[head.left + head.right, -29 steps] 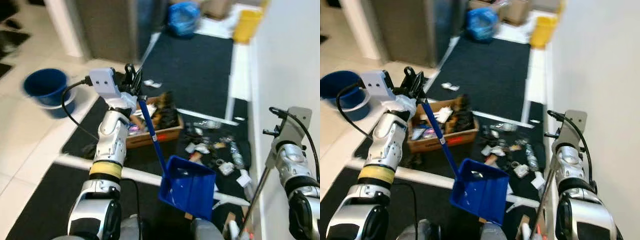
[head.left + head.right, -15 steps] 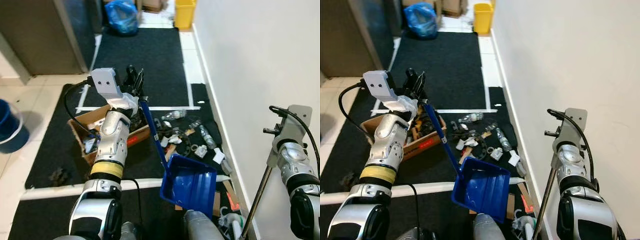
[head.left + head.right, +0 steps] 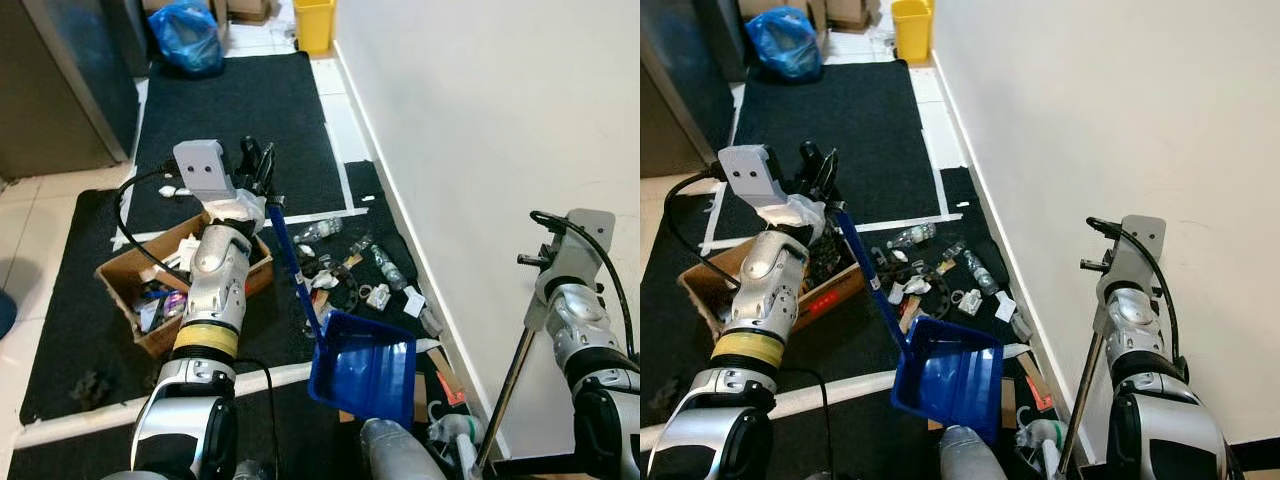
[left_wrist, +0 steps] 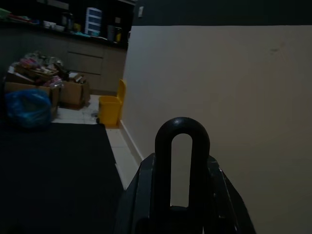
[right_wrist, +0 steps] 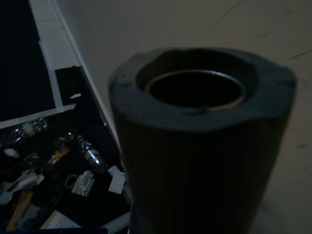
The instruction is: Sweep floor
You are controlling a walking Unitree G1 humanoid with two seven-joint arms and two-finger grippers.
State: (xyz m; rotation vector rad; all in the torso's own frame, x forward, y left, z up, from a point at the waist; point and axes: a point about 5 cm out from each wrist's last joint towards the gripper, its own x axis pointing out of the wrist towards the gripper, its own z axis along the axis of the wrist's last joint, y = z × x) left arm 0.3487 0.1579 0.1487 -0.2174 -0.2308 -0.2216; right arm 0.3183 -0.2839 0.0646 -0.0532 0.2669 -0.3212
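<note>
Swinging round to face the wall, the head camera has brought the litter [image 3: 350, 275] on the black mat nearer centre, while the blue dustpan [image 3: 365, 365] hangs just before it, its handle clenched in the left gripper [image 3: 258, 170]. The right gripper [image 5: 195, 146] grasps a broom pole [image 3: 507, 395] by the wall, so sweeping seems about to begin: lower the pan, then draw litter in. The left wrist camera shows the handle's loop [image 4: 182, 165]; farther off stand cardboard boxes [image 3: 140, 290], a yellow bin [image 3: 313, 22] and a blue bag [image 3: 188, 45].

One blue dustpan [image 3: 362, 371]. Several cardboard boxes [image 3: 150, 285]. One yellow bin [image 3: 313, 24]. One blue bag [image 3: 188, 38]. Two plastic bottles [image 3: 325, 231] among mat litter.
</note>
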